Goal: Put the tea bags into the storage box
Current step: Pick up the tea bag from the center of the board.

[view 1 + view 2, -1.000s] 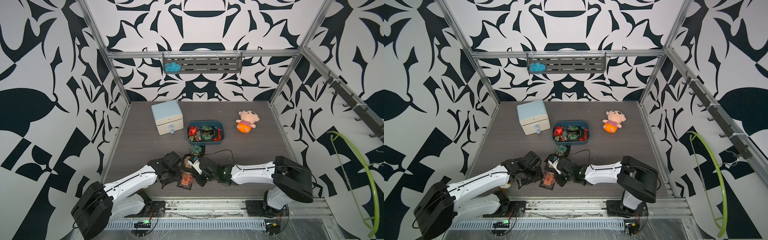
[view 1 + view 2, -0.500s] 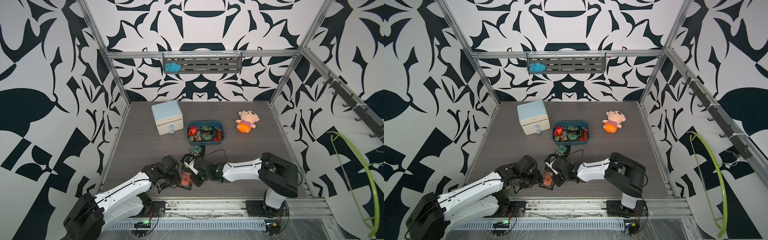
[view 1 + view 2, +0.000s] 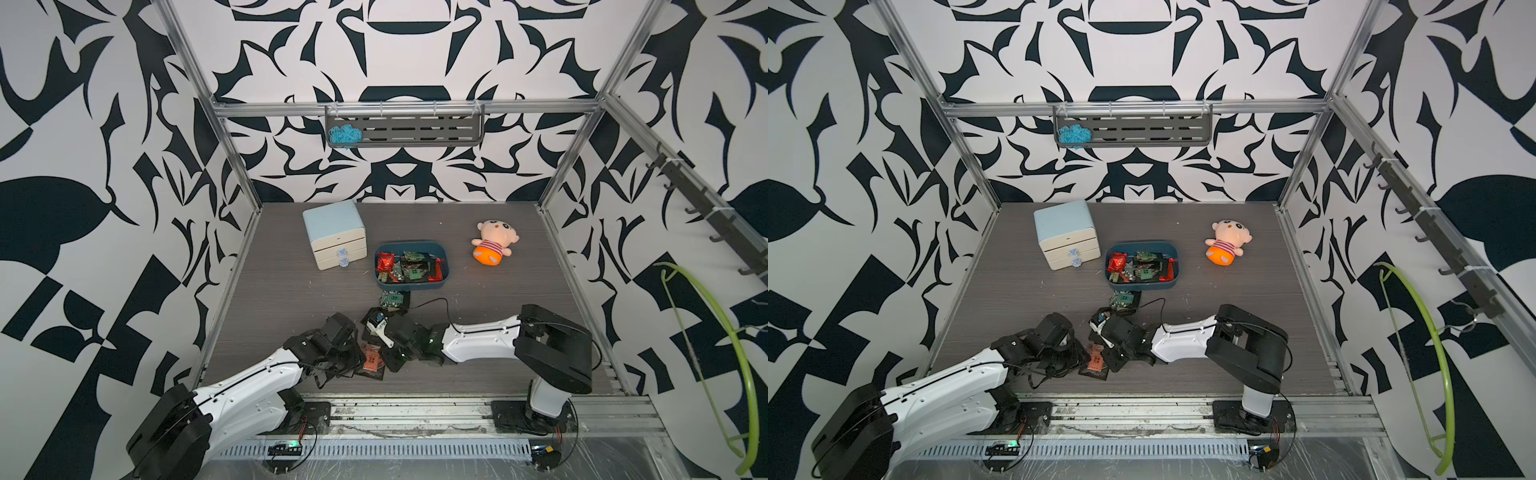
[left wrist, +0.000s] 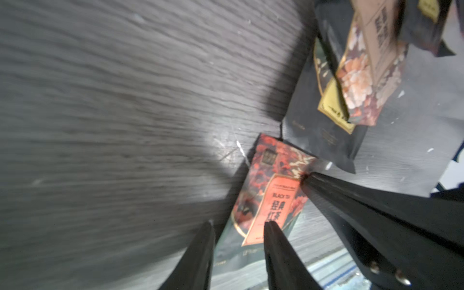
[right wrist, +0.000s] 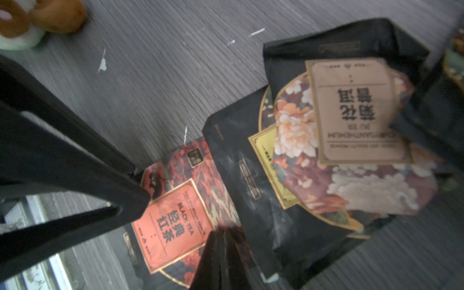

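Several tea sachets overlap at the table's 6 o'clock edge. Left gripper stands part open, straddling one edge of the black tea sachet. Right gripper is clenched, its tip at that sachet's 3 o'clock side; pinching or merely pressing, we cannot tell. We judge the foil light, thin and slippery, lying flat: pin it, then take a sealed edge. Toward 12 o'clock lie a green-labelled sachet, then the part-filled storage box.
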### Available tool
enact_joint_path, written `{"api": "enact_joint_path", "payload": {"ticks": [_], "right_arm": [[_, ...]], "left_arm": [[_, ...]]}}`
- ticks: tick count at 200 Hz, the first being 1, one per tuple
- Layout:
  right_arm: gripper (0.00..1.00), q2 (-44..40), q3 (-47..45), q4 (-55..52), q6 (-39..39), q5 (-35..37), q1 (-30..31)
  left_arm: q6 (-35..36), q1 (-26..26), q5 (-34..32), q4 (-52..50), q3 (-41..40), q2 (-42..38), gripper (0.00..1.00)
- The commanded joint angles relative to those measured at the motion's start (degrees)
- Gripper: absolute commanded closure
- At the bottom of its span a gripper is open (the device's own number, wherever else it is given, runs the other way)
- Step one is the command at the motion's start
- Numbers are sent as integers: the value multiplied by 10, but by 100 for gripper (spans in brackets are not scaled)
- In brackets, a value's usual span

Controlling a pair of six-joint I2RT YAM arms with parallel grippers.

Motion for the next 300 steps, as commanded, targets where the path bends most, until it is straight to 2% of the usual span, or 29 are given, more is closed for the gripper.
{"api": "enact_joint_path", "payload": {"ticks": [1,63,112,152,187,198,218,239,267,300], "right_arm": [[94,9,4,-37,9,9,2],[97,29,11,-39,21,-15,2],[97,21,5,-39,24,-7,2],[97,-2,-11,-27,24,2,2],[94,-38,-33,-13,21,29,2],[92,-60,-50,-3,21,48,2],[82,-116,-86,15,18,103,2],[75,-182,-122,21,32,214,1],[62,-276,-174,16,52,359,1],[47,-361,-205,-24,78,478,-7]], "left_arm": [[-15,-8,5,2,-17,10,63],[-45,-13,10,58,-37,42,66],[-80,-17,-7,101,-52,28,71],[-85,-22,-5,112,-43,39,81],[-77,-21,7,89,-24,33,96],[-73,-22,8,64,-14,24,100],[-58,-22,7,4,9,-3,100],[-33,-21,-6,-88,52,-37,100],[2,-21,-29,-186,124,-72,100],[38,-19,-95,-247,225,-57,100]]}}
